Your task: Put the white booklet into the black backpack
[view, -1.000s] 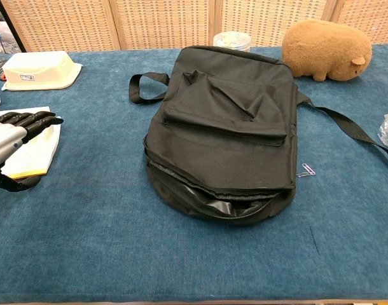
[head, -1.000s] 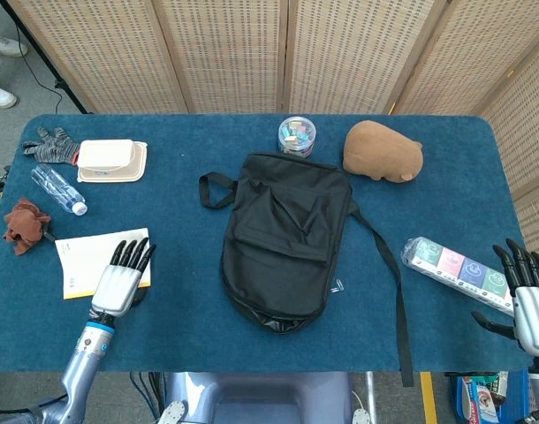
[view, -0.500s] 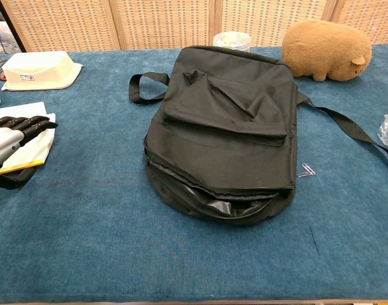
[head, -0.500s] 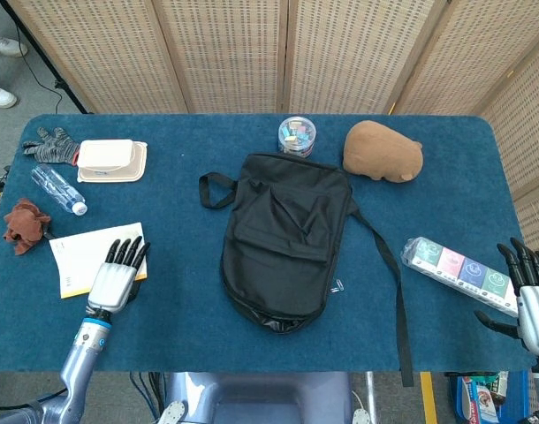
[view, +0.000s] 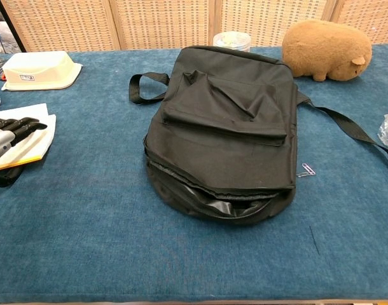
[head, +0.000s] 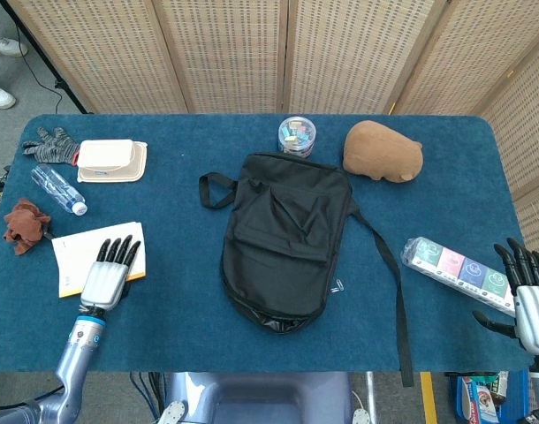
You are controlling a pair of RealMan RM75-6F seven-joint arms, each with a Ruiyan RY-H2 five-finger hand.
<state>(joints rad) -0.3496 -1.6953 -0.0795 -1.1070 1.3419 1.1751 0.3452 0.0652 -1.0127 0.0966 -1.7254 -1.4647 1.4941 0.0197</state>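
The white booklet (head: 75, 252) (view: 30, 145) lies at the table's left front, its near edge yellow. My left hand (head: 106, 276) (view: 9, 130) lies over its right part, fingers stretched on top and the thumb showing under the near edge, so it pinches the booklet. The black backpack (head: 283, 238) (view: 226, 127) lies flat in the middle, its zip mouth slightly parted at the near end. My right hand (head: 527, 296) hovers at the front right corner, fingers spread and holding nothing, far from the bag.
A brown plush (head: 383, 150) and a small jar (head: 296, 134) sit behind the bag. A strip of coloured packs (head: 455, 269) lies right, beside a long strap (head: 398, 291). A cream container (head: 110, 159), glove (head: 47, 144), bottle (head: 59, 190) and brown cloth (head: 24, 223) crowd the left.
My left hand has drawn back to the left, and the booklet has shifted and turned with it. The right hand has stayed still at the table's corner.
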